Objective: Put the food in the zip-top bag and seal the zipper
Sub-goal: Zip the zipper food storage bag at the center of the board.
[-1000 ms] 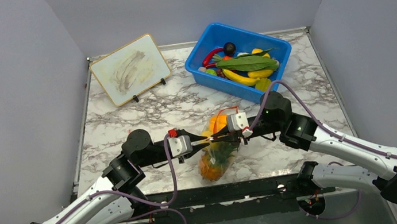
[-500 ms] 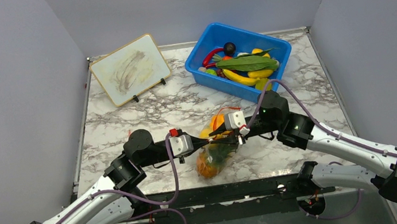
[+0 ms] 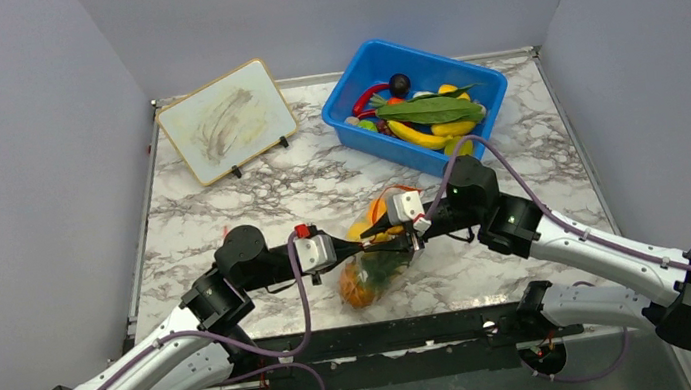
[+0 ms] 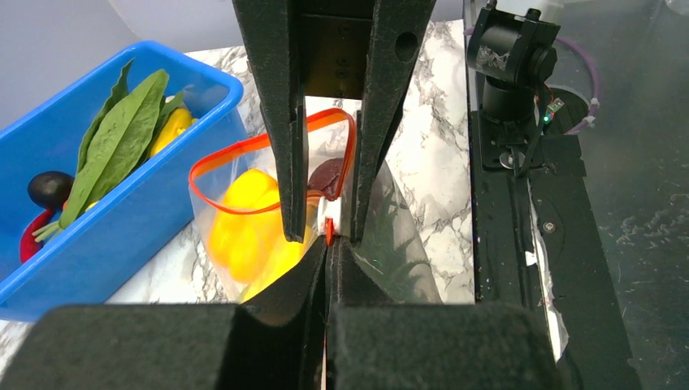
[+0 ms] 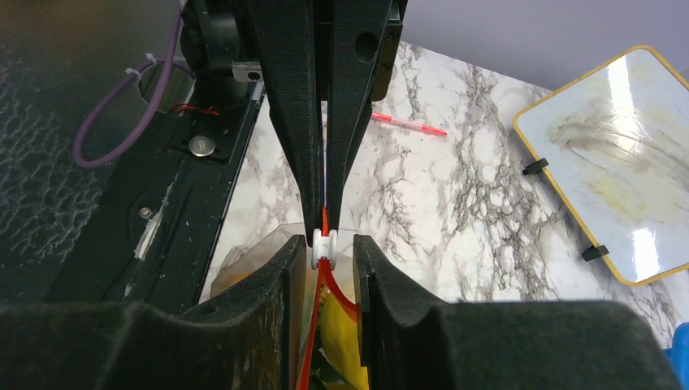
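Observation:
The zip-top bag (image 3: 373, 277) hangs from my left gripper over the marble table between both arms, with food in it: an orange pineapple (image 3: 364, 291) and a yellow piece (image 4: 252, 227). Its zipper (image 4: 244, 154), a red-orange strip, curves open in a loop at the far side. A dark red fruit (image 4: 327, 175) shows at the mouth. My left gripper (image 4: 327, 242) is shut on the near end of the zipper (image 5: 324, 218). Facing it, my right gripper (image 5: 329, 244) is open and straddles the strip, with the white slider (image 5: 324, 248) between its fingers, untouched.
A blue bin (image 3: 415, 105) at the back right holds more food: bananas (image 3: 419, 135), a long green leaf (image 3: 426, 110) and a dark round fruit (image 3: 398, 82). A whiteboard (image 3: 226, 120) stands at the back left. A red pen (image 5: 410, 126) lies on the marble.
The right gripper has opened from shut and shifted slightly left, now astride the slider. The left gripper has closed on the strip's end. The bag has slid a little left.

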